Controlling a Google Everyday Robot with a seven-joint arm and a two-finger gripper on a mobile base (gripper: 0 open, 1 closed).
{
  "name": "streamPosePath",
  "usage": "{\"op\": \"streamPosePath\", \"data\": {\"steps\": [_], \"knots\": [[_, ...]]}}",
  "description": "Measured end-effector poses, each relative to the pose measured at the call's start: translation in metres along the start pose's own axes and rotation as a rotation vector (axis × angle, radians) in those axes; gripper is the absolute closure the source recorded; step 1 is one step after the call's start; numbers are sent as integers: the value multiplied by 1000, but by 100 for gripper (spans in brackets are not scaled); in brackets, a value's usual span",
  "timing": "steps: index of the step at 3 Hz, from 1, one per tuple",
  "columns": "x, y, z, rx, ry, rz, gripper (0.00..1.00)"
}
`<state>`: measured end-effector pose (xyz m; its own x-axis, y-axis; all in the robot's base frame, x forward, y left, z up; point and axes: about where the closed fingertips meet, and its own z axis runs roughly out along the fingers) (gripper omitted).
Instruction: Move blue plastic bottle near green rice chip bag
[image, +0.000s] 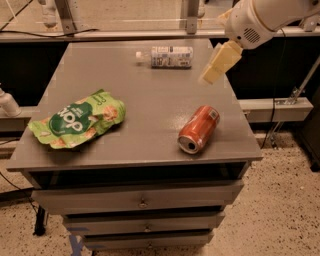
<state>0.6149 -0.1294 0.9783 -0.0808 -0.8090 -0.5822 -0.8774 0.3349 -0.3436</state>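
Observation:
The blue plastic bottle (167, 56) lies on its side at the far edge of the grey table (150, 107), white cap pointing left. The green rice chip bag (77, 120) lies flat near the table's front left. My gripper (218, 63) hangs from the white arm at the upper right, above the table's right side. It is a little right of the bottle, apart from it, and holds nothing.
A red soda can (199, 129) lies on its side at the table's front right. The table has drawers below its front edge. A glass-and-metal rail runs behind the table. A dark gap and speckled floor lie to the right.

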Motion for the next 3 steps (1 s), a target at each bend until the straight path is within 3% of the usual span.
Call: {"op": "streamPosePath", "data": {"steps": [1, 2, 3], "knots": [[-11, -41, 33, 62, -83, 78, 0], [-11, -83, 71, 73, -175, 196, 0], [-16, -115, 112, 40, -249, 285, 0]]}}
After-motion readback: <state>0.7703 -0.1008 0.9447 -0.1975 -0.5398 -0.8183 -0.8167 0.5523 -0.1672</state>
